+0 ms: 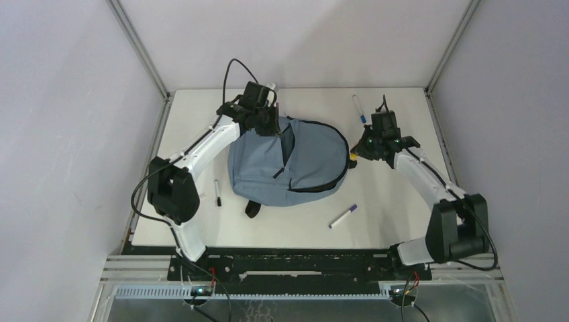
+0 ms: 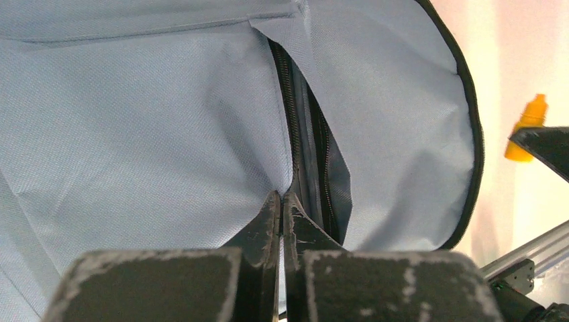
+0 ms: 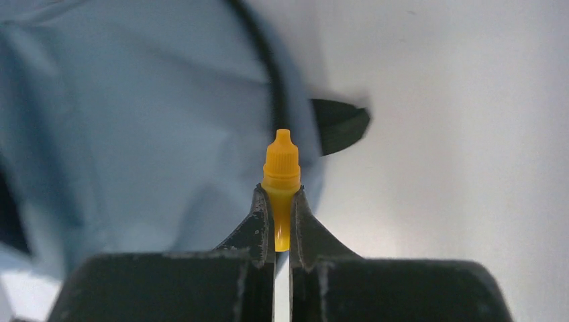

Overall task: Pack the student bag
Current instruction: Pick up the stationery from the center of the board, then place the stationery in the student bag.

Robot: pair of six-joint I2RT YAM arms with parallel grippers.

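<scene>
Both clamped, left gripper (image 2: 282,201) on student bag (image 1: 288,164), right gripper (image 3: 280,201) on orange-capped marker (image 3: 281,168).

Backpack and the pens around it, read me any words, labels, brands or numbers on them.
No text can be read anywhere.
The student bag shows plain fabric, no label.
The orange-capped pen shows no print.
The black pen, purple pen and blue pen are too small to tell.

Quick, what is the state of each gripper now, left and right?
Left gripper: closed, pinching the soft grey-blue fabric backpack at its zipper opening.
Right gripper: closed on an orange-capped white pen.
</scene>
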